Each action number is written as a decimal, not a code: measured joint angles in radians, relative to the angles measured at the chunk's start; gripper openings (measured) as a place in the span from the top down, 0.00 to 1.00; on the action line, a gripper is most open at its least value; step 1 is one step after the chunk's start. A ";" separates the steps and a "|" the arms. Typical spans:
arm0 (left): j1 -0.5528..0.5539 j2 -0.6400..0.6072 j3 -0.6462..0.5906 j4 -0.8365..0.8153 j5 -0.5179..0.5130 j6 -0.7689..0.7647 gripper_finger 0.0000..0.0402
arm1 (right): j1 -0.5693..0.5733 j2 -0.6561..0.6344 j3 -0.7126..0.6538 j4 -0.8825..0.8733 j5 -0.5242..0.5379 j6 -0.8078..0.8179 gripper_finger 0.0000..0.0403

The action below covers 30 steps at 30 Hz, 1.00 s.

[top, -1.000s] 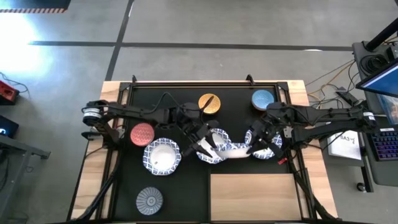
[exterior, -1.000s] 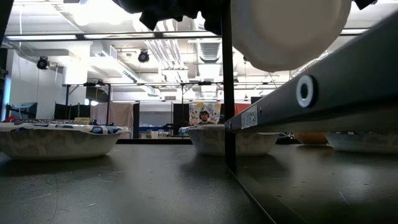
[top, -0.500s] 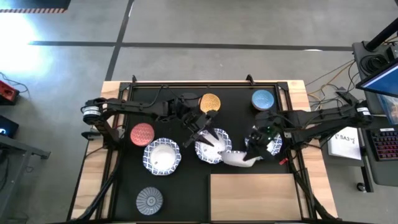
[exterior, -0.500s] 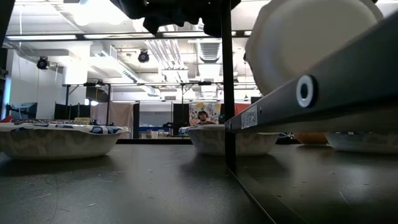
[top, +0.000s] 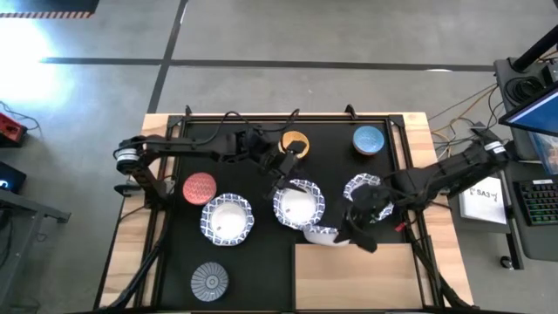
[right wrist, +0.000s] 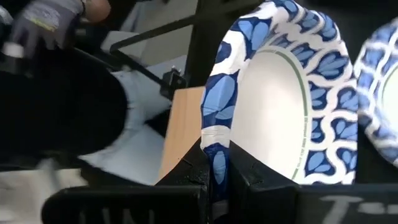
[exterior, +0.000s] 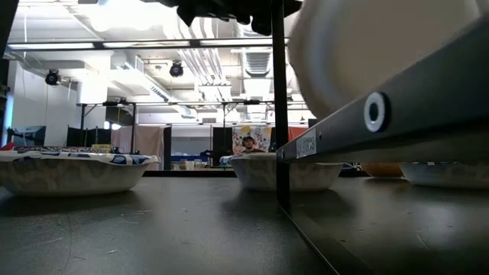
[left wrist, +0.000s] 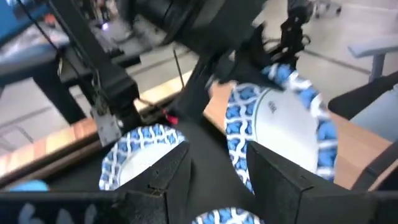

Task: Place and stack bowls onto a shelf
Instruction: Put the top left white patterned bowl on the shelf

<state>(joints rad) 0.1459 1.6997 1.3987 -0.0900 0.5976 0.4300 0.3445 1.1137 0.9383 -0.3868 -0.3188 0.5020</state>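
Bowls on black mat (top: 261, 262); right tool (right wrist: 214, 174) pinches patterned bowl (right wrist: 280, 99); left tool (left wrist: 214, 180) gapes.

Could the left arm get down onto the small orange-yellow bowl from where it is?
Probably yes. The left gripper hangs open and empty right beside the small orange-yellow bowl, nothing lying between them; the right gripper is off by the light-wood shelf.

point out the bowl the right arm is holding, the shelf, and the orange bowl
held bowl (right wrist: 267, 118), right wrist view, its white inside
shelf (top: 357, 277), high view, bare middle of the board
orange bowl (top: 296, 139), high view, visible part of its inside
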 joint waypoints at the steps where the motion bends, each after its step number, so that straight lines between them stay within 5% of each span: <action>1: 0.000 0.000 0.011 -0.034 -0.008 0.007 0.65 | 0.023 0.014 0.022 -0.027 0.042 -0.019 0.97; 6: -0.001 -0.001 0.094 -0.205 -0.152 -0.031 0.65 | 0.097 0.115 0.130 -0.254 0.224 -0.046 0.97; 11: 0.001 -0.005 0.107 -0.269 -0.289 -0.091 0.65 | 0.128 0.228 0.200 -0.288 0.239 -0.055 0.97; 30: 0.000 -0.176 0.103 -0.429 -0.338 -0.189 0.65 | 0.288 0.515 0.458 -0.336 0.308 -0.017 0.97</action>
<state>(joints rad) 0.1459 1.5235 1.5017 -0.5194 0.2597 0.2413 0.6327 1.6288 1.3967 -0.7225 -0.0107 0.4848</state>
